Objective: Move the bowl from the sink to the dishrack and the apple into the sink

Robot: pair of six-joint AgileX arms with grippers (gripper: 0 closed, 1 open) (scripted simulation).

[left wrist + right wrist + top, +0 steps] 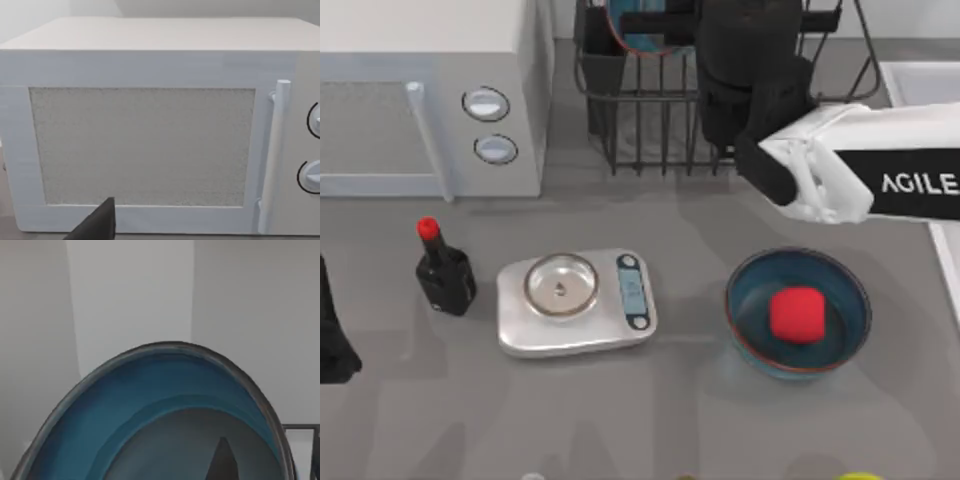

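While my right pincer (665, 22) hangs over the dishrack (650, 120), I cannot tell whether it grips or has let go of the bowl (150, 405) standing on edge just under it. I judge the care lies in seating that glossy blue rim between the thin black wire prongs before backing off. Well below the pincer, the blocky red apple (794, 314) sits in a second bowl (750, 310) on the grey surface (700, 410). My left pincer (95, 225) idles before the microwave (150, 65).
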